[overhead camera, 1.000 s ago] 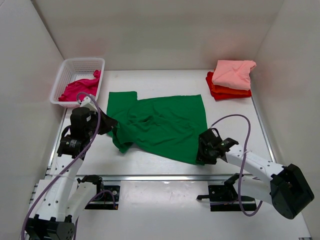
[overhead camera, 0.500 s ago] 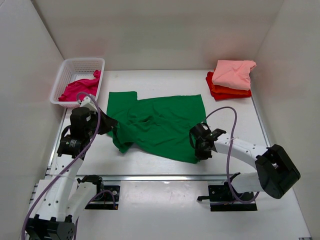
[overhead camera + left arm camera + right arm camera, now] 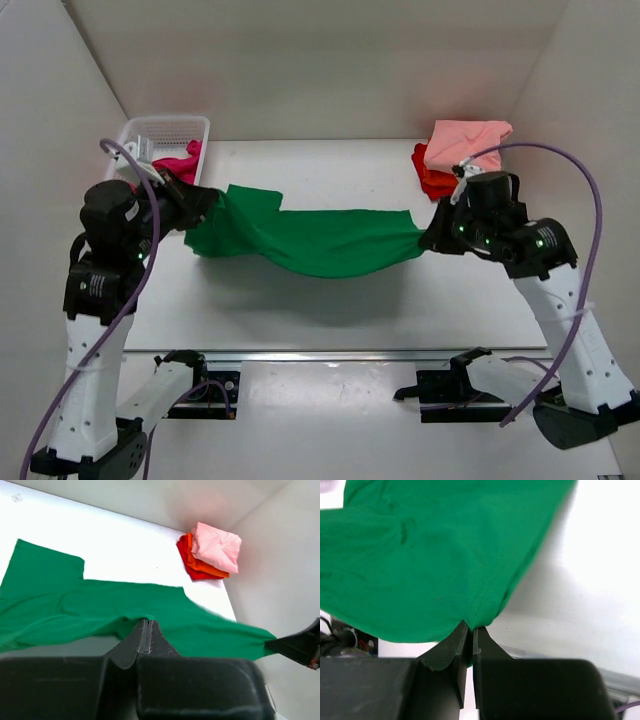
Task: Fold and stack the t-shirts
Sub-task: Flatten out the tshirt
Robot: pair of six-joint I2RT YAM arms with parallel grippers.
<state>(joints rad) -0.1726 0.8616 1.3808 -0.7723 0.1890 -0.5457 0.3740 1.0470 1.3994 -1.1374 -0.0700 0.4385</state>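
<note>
The bright green t-shirt (image 3: 310,240) hangs stretched in the air between my two grippers, sagging in the middle above the table. My left gripper (image 3: 205,208) is shut on its left edge; the left wrist view shows the cloth (image 3: 100,610) pinched at the fingertips (image 3: 148,625). My right gripper (image 3: 430,238) is shut on its right edge; the right wrist view shows the cloth (image 3: 435,560) pinched at the fingertips (image 3: 470,629). A stack of folded t-shirts sits at the back right: salmon pink (image 3: 466,146) on top of orange-red and red (image 3: 445,183). A magenta t-shirt (image 3: 172,165) lies in the basket.
The white plastic lattice basket (image 3: 150,130) stands at the back left, partly hidden by my left arm. White walls enclose the table on three sides. A metal rail (image 3: 330,355) runs along the near edge.
Both grippers have risen and moved apart, lifting the green t-shirt off the table and stretching it between them. The right gripper went from the shirt's near right corner up to the right.
</note>
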